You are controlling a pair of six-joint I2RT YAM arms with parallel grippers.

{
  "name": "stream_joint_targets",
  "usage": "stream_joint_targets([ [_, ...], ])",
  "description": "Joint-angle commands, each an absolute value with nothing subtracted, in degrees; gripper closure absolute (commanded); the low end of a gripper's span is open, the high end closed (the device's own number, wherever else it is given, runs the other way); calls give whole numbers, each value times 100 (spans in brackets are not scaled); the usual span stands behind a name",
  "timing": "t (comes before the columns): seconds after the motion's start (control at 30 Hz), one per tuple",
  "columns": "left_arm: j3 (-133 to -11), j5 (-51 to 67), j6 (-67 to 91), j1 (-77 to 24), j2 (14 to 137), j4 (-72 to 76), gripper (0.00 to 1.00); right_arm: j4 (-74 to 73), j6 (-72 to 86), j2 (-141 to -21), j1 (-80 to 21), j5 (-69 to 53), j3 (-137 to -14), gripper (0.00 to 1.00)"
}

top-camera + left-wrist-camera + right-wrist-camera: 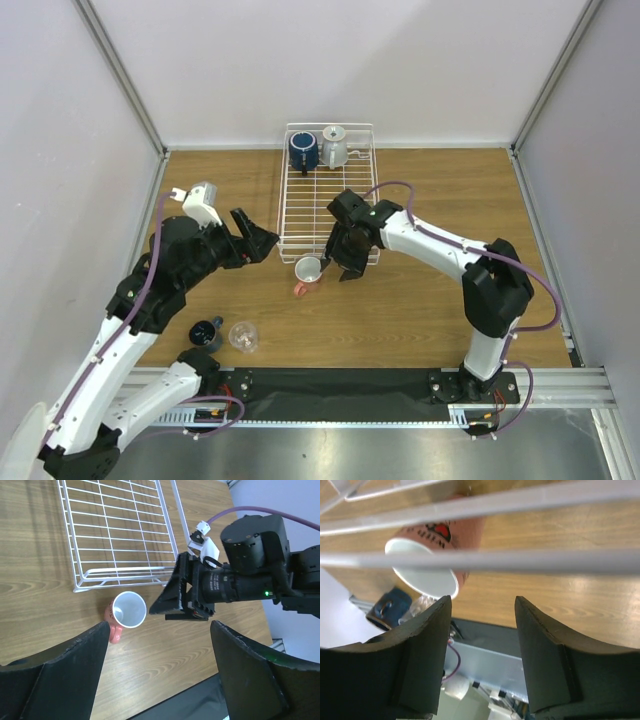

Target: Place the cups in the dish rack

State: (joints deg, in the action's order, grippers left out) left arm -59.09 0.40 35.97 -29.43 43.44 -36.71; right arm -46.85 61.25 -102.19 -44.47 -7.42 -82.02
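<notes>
Salmon-pink cup with white inside (308, 271) sits on the wooden tabletop (440, 190), just outside the near edge of the white wire dish rack (315, 205). The right gripper (482, 602) hangs at that near rail, fingers apart with nothing between them. The left gripper (160, 630), left of the cup, is spread wide and empty. The large navy mug (303, 150) and light grey mug (334, 147) stand at the rack's far end. The small dark blue cup (206, 333) and clear glass tumbler (243, 336) sit by the tabletop's near edge, toward its left corner.

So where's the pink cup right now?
In the top view, the pink cup sits on the table just outside the dish rack's near edge, between the left gripper and the right gripper.
</notes>
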Motion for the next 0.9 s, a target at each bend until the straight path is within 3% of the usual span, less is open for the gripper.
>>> stream_joint_targets([
  [0.0, -6196, 149, 3515, -2883, 4395, -3806, 12, -4685, 6258, -10405, -4553, -299, -8587, 42],
  [0.4, -5977, 360, 3621, -2874, 4333, -3762, 12, -4860, 6389, -10766, -4930, 202, -8815, 43],
  [0.5, -6038, 422, 3612, -2874, 4386, -3744, 12, -4931, 6434, -10872, -5036, 351, -8850, 49],
  [0.87, -6135, 483, 3551, -2865, 4280, -3937, 12, -5299, 6583, -11443, -5247, 1036, -9298, 53],
])
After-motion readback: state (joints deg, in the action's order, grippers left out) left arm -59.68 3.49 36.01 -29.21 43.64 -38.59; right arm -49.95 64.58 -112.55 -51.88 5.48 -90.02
